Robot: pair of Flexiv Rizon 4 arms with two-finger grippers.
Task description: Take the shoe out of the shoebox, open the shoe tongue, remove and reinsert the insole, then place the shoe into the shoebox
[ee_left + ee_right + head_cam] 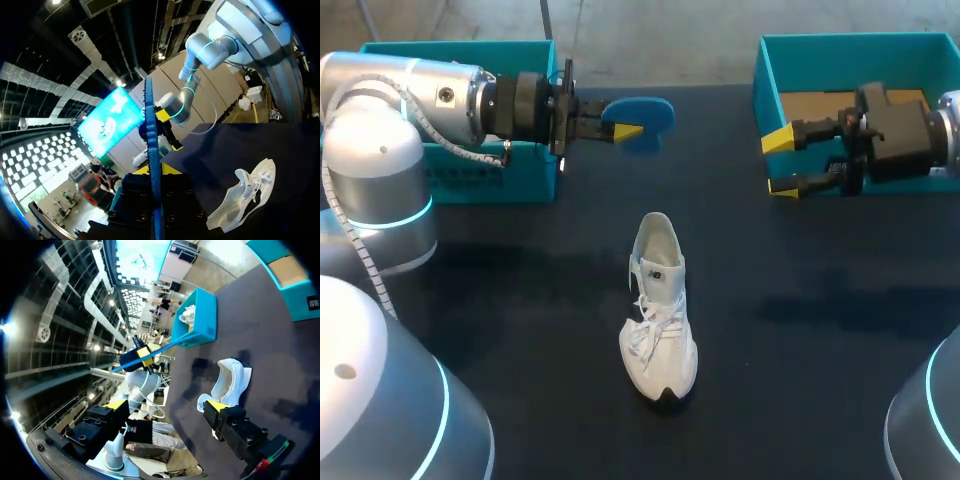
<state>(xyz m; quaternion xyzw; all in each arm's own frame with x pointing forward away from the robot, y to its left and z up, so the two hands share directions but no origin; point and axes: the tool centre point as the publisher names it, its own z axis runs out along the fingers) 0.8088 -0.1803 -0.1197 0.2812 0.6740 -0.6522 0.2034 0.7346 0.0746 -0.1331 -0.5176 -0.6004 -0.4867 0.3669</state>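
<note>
Blue insole (656,110) clamped in left gripper (626,131), white shoe (658,320) well apart; right gripper (780,163) spread.

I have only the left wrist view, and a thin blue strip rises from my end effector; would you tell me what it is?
Observer: Seen flat in the head view, it is the blue insole, held by the left end effector.
Operator: Thank you; is my other arm carrying anything?
Observer: No; the right end effector is open and empty, near the right teal box.
</note>
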